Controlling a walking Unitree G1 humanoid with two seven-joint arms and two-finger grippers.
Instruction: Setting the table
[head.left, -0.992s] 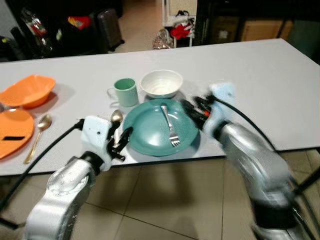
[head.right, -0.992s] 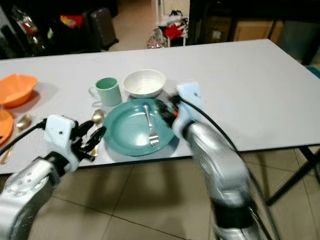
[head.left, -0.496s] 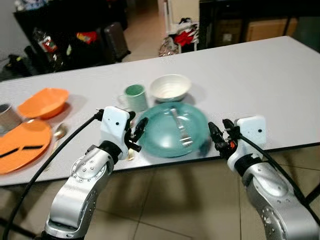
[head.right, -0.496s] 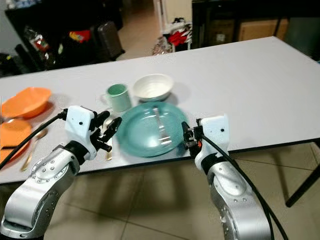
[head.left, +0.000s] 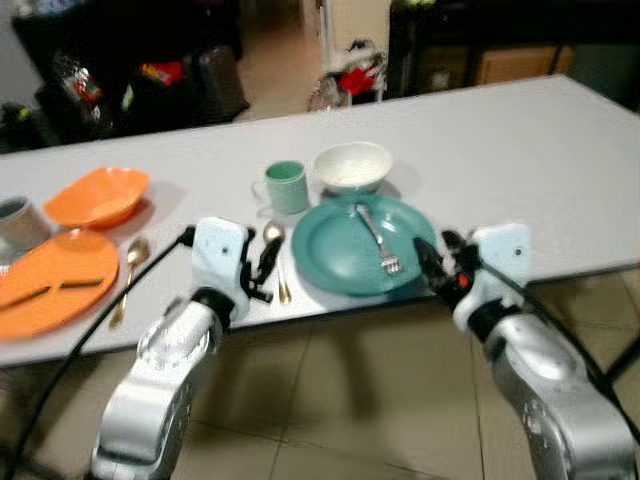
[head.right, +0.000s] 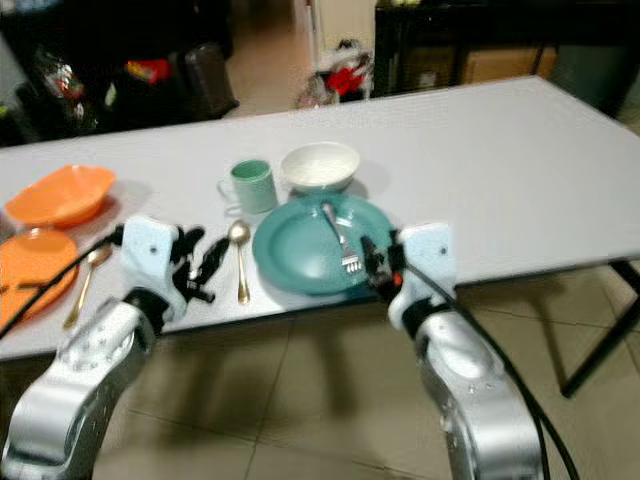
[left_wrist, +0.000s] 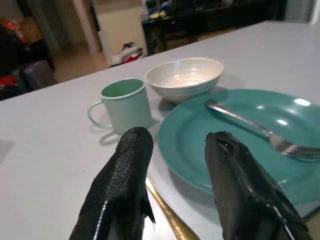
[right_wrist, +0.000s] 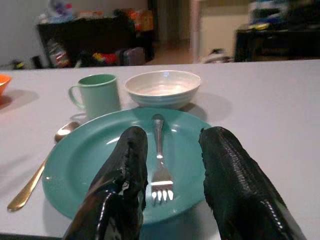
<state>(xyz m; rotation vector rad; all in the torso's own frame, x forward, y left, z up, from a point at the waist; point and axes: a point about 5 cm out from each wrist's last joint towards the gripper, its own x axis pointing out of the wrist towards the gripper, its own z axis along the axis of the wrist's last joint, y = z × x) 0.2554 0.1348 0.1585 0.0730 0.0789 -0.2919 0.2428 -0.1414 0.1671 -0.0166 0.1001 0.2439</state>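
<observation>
A teal plate (head.left: 345, 255) lies near the table's front edge with a silver fork (head.left: 376, 236) on it, tines toward me. A gold spoon (head.left: 276, 256) rests on the table just left of the plate. Behind them stand a green mug (head.left: 287, 186) and a white bowl (head.left: 352, 166). My left gripper (head.left: 265, 268) hovers open beside the spoon, holding nothing. At the plate's front right rim my right gripper (head.left: 435, 265) is open and empty. In the right wrist view the fork (right_wrist: 159, 165) lies between my fingers (right_wrist: 120, 185).
At the left of the grey table (head.left: 520, 150) are an orange bowl (head.left: 97, 196), an orange plate (head.left: 45, 295), a second gold spoon (head.left: 128, 275) and a grey cup (head.left: 18, 222). Bags and dark furniture (head.left: 200, 80) stand on the floor beyond the table.
The whole view has shifted with the camera. My right gripper, at the plate's right rim a second ago, has moved a little to the plate's front right rim. Fork and spoon lie as before.
</observation>
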